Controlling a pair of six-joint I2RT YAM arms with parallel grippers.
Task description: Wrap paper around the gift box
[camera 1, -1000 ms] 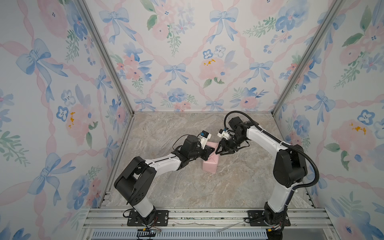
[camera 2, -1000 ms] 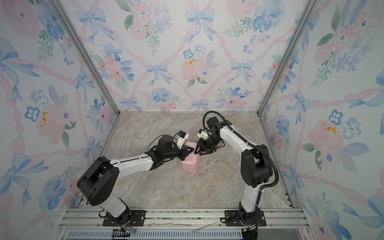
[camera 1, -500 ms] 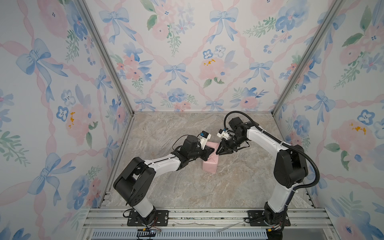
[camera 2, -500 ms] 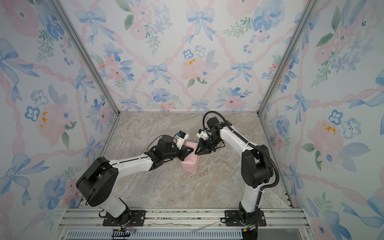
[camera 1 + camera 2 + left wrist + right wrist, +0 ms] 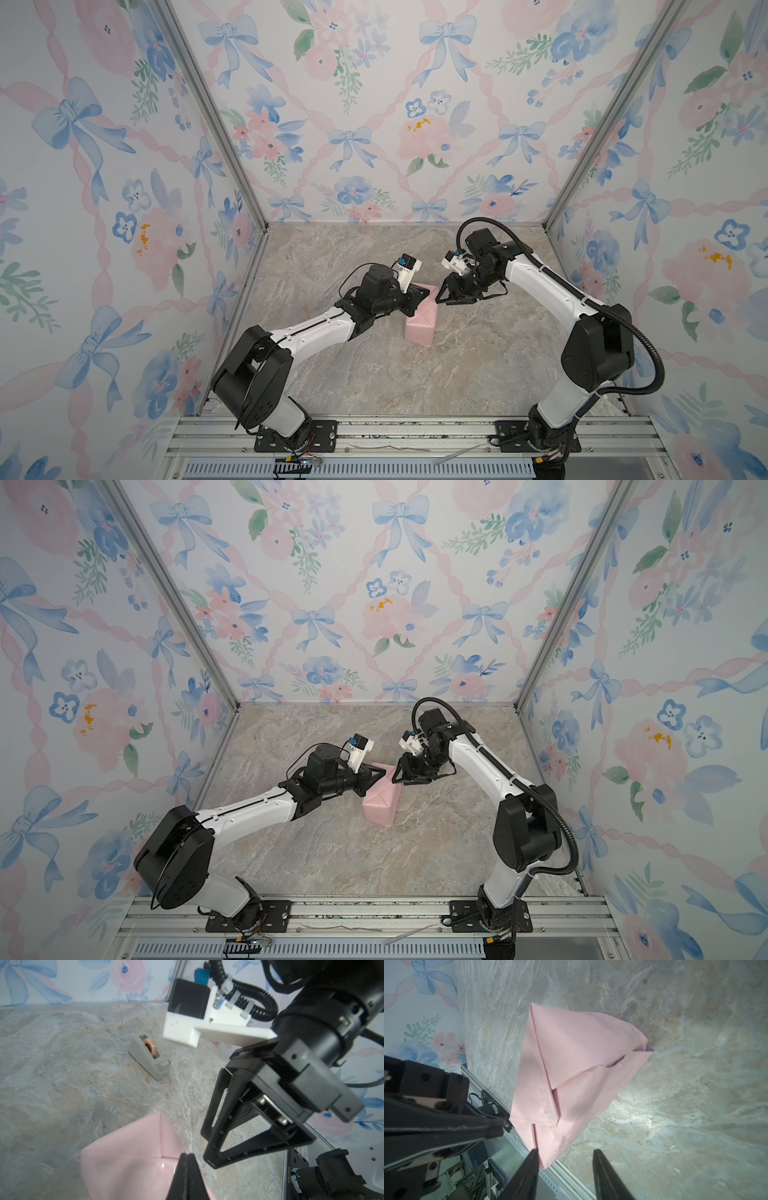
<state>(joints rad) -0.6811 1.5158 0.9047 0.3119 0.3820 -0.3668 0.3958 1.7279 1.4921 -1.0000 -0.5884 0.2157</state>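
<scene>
With the paper [image 5: 420, 326] folded round the presumably hidden gift box at mid-worktop [image 5: 415, 374], keep the shut left tool [image 5: 427, 294] raised clear of its far end while the half-open right tool [image 5: 441, 301] hovers empty.

A robot test cell of a lab kind is shown. A marble-look tabletop [image 5: 415, 374] is enclosed by floral-papered panels [image 5: 374, 104] joined by aluminium posts [image 5: 218, 124]. The left arm [image 5: 316, 330] and right arm [image 5: 548, 291] are bolted to a metal rail [image 5: 415, 432].
</scene>
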